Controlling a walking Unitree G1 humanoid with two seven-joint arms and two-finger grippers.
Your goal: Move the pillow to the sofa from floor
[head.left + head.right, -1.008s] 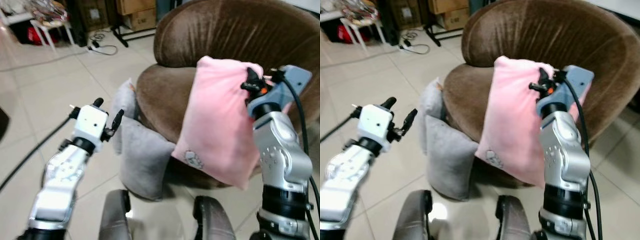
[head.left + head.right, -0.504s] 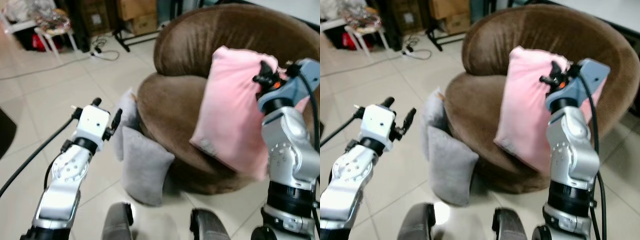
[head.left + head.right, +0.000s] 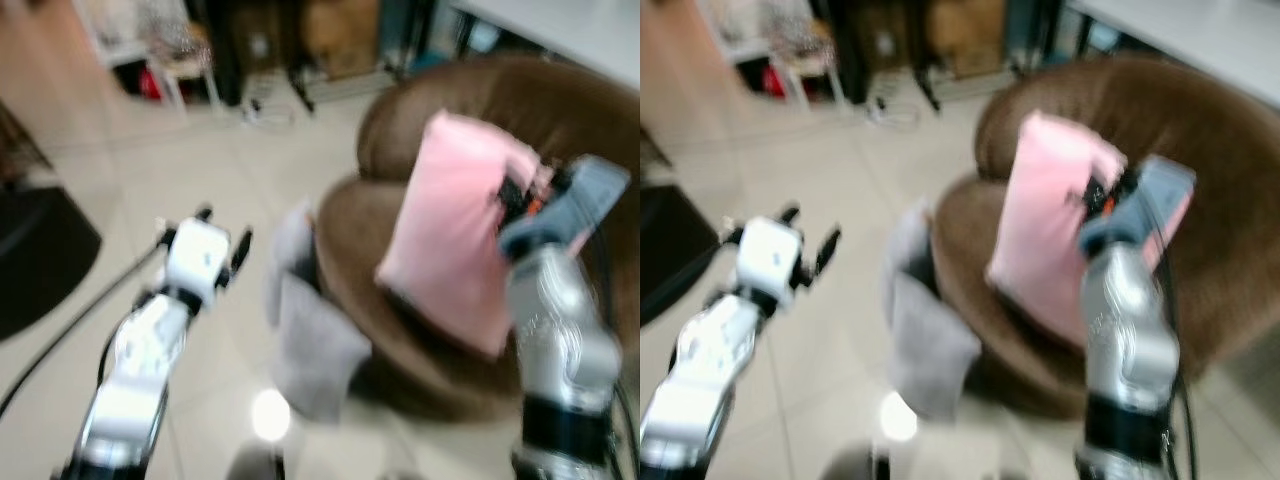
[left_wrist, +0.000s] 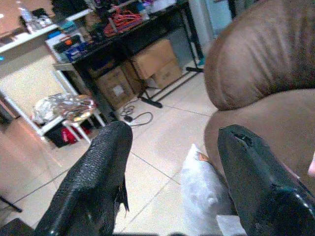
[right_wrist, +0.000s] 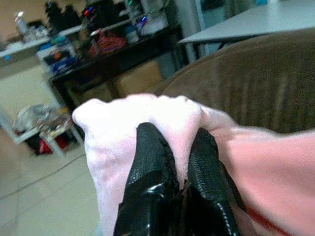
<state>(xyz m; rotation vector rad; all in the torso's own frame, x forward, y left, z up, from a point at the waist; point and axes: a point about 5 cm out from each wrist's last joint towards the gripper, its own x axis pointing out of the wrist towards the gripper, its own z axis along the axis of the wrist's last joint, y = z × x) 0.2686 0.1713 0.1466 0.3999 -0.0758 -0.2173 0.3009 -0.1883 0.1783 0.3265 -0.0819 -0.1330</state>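
Grey cushions [image 3: 318, 345] against sofa [image 3: 560, 120], pink pillow [image 3: 450, 230] above

Blurred head pair angled down over brown sofa [image 3: 470, 230]; wrist cameras close along fingers [image 4: 98, 182].

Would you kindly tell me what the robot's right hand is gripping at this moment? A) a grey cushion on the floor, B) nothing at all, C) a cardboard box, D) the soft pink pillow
D: the right hand has its black fingers pinched shut on a bunched fold of the soft pink pillow, held up over the brown round sofa.
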